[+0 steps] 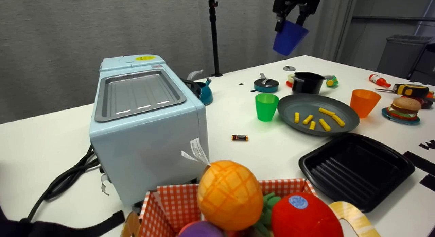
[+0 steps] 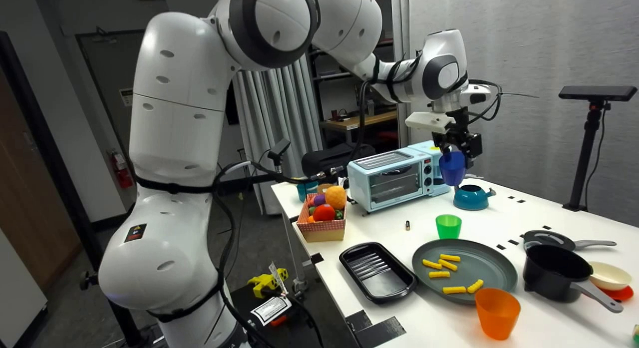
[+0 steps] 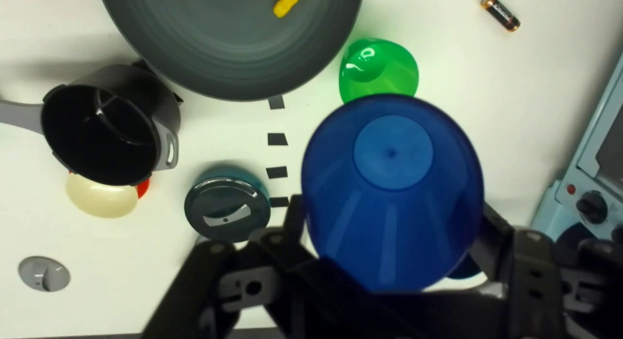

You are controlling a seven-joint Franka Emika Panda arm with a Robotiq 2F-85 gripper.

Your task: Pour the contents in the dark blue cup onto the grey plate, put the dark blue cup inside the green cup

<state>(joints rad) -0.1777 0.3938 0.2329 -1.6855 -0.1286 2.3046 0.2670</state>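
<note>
- Dark blue cup (image 1: 290,39): aloft, tilted, empty, well apart from the green cup (image 1: 266,107).
- Gripper (image 1: 289,23): fingers clamped on its opposite walls, near the rim.
- Probably light, slightly flexible plastic; slick, hardly fragile.
- Rim hold looks right: leaves the base free for nesting.

In an exterior view the white worktop (image 2: 379,225) is bright, the floor (image 2: 75,288) at lower left dim. In the wrist view, glints mark the green cup (image 3: 389,76); the hand (image 3: 393,224) looks soft.
</note>
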